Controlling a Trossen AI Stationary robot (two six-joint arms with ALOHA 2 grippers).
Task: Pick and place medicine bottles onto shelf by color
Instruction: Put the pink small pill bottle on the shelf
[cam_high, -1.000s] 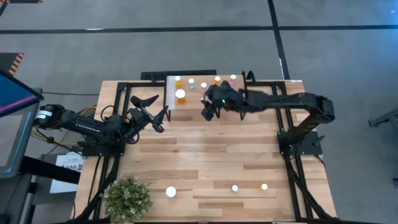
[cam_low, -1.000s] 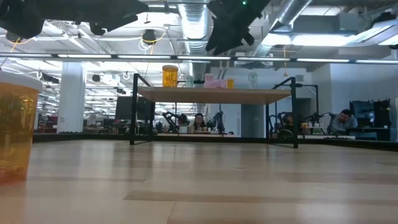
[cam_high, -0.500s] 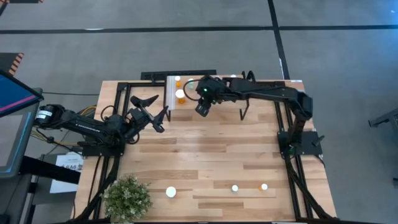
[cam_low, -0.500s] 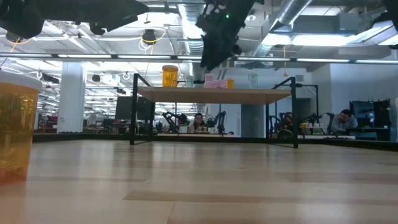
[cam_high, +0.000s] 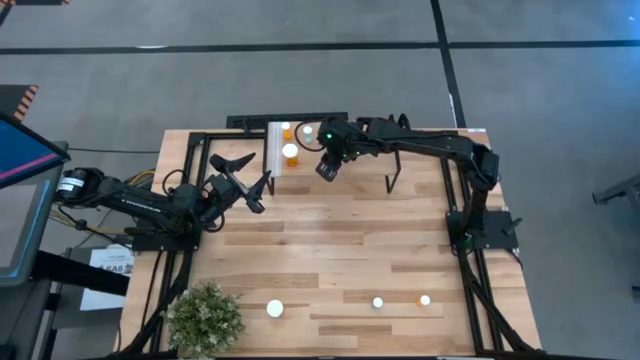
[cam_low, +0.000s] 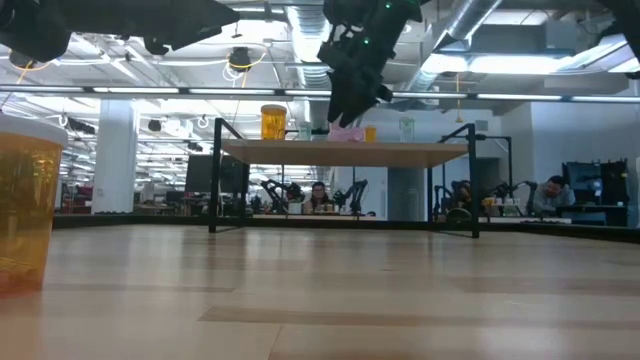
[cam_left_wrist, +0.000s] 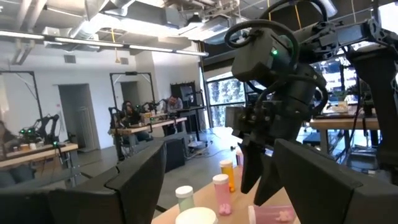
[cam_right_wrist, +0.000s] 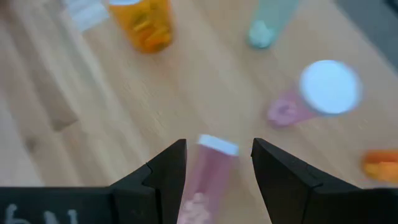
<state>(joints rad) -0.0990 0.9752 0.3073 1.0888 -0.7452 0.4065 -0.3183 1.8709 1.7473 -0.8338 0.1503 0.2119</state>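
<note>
Light wooden tabletop (cam_high: 330, 250) in an open lab: the right gripper (cam_right_wrist: 214, 163) hovers over the low wood-topped, black-legged shelf (cam_low: 345, 153).

Its jaws stand apart around a pink white-capped bottle (cam_right_wrist: 208, 171) on the shelf, not clamped. Descend straight and close gently; the neighbouring pink bottle (cam_right_wrist: 314, 93), green bottle (cam_right_wrist: 270, 22) and large orange bottle (cam_right_wrist: 142, 22) crowd it. The left gripper (cam_high: 250, 183) waits beside the shelf, jaws apart, empty.
</note>
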